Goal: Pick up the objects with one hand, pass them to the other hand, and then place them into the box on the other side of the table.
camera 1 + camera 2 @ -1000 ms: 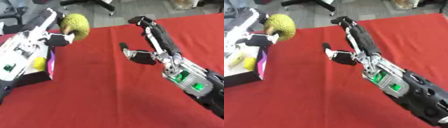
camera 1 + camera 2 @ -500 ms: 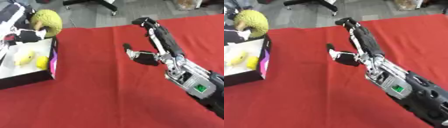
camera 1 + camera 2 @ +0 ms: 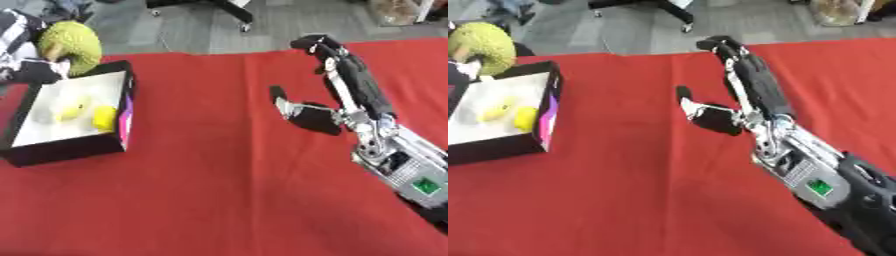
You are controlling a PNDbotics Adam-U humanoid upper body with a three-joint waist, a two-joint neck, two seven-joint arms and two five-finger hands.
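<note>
Your black-walled white box [image 3: 124, 107] at the desk's left edge holds yellow pieces [image 3: 104, 118]; your left hand [image 3: 33, 70] grips the bumpy green round fruit [image 3: 72, 46], now above its far corner; right hand [image 3: 337, 85] open.

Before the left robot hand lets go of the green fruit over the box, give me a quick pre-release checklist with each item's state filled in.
1. Left robot hand curled round the green fruit: ok.
2. Fruit over the box opening: not ok, it sits at the far rim.
3. Room in the box beside the two yellow pieces: ok.
4. Right robot hand holds nothing, fingers open: ok.
5. Right robot hand clear of the box: ok.
6. Whether the fruit touches the rim: cannot tell.
</note>
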